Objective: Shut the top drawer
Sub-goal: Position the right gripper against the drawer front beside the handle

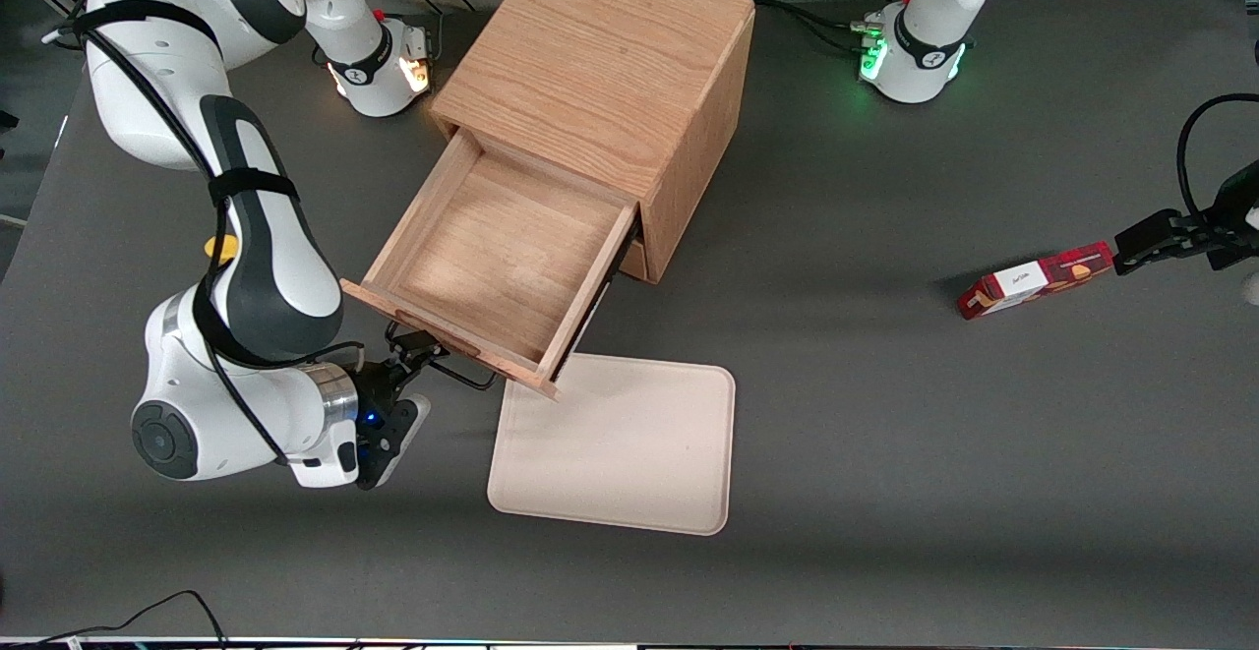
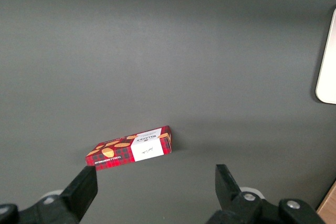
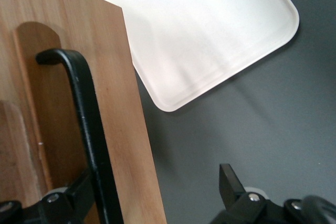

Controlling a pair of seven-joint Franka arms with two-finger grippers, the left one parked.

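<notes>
Front view — jaws [image 1: 418,355] spread, touching top drawer [image 1: 492,262] handle [image 3: 84,124]

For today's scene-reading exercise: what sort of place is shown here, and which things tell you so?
Probably a robotics lab test bench: a plain grey table carrying a staged oak cabinet with its top drawer pulled out, a beige tray, and the gripper, fingers open, at the drawer's black handle.

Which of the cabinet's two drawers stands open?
The top drawer, pulled far out with its empty inside showing; the lower drawer sits shut beneath it. The gripper is open at the top drawer's black handle.
</notes>
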